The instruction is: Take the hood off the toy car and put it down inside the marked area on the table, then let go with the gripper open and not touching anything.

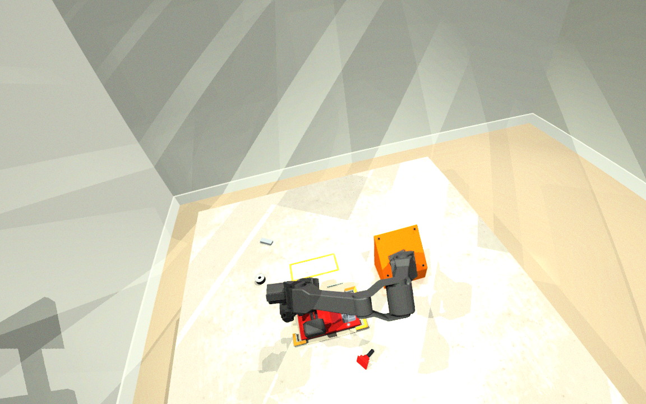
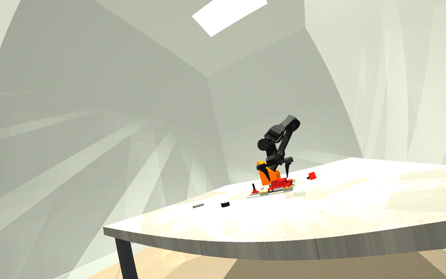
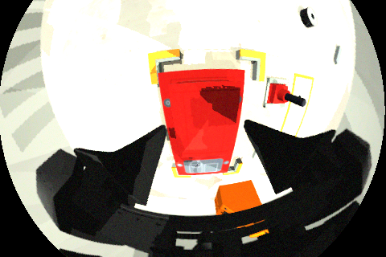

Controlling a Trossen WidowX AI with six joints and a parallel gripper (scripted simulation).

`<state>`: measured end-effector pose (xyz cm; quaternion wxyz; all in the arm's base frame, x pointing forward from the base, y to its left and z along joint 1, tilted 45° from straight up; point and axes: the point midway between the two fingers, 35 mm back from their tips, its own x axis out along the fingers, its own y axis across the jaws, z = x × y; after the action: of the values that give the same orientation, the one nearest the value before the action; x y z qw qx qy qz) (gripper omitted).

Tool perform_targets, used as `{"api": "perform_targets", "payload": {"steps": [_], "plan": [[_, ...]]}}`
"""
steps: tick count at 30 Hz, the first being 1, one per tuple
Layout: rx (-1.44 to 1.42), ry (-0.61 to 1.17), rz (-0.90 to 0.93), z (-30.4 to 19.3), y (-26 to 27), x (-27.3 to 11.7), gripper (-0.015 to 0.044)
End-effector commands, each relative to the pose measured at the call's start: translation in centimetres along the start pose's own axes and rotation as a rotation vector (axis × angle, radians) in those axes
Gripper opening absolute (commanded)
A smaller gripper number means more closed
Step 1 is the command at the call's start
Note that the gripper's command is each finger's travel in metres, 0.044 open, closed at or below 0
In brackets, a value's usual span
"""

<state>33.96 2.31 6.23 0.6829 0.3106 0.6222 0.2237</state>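
Observation:
The red toy car (image 1: 340,327) (image 2: 272,187) (image 3: 201,75) sits among yellow corner brackets. Its raised red hood (image 2: 279,181) (image 3: 189,106) is on top; the seam between hood and body is hard to make out. My gripper (image 2: 278,178) (image 3: 205,124) is open and empty. Its two fingers straddle the car from above, one at each long side, with tips around hood height; I cannot tell how near they are to its sides. In the top view the arm hides part of the car. The yellow outlined area (image 1: 336,261) (image 2: 236,195) (image 3: 304,75) lies beside the car, with nothing in its visible part.
A red block with a black peg (image 2: 254,191) (image 3: 277,93) stands between car and outline. Another red piece (image 1: 364,360) (image 2: 312,176) lies on the table apart from the car. A black-and-white wheel (image 1: 259,279) (image 3: 308,17) and grey bar (image 1: 266,241) (image 3: 337,54) lie farther off. The orange base (image 1: 408,235) carries the arm.

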Motion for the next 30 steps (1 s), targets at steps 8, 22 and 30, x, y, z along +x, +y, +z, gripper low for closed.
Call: {"api": "perform_targets", "payload": {"steps": [8,22,30], "plan": [[0.008,0.005,0.006,-0.1,0.0,0.8,0.044],[0.008,0.005,0.007,-0.2,0.0,1.5,0.044],[0.008,0.005,0.007,-0.2,0.0,1.8,0.044]]}}
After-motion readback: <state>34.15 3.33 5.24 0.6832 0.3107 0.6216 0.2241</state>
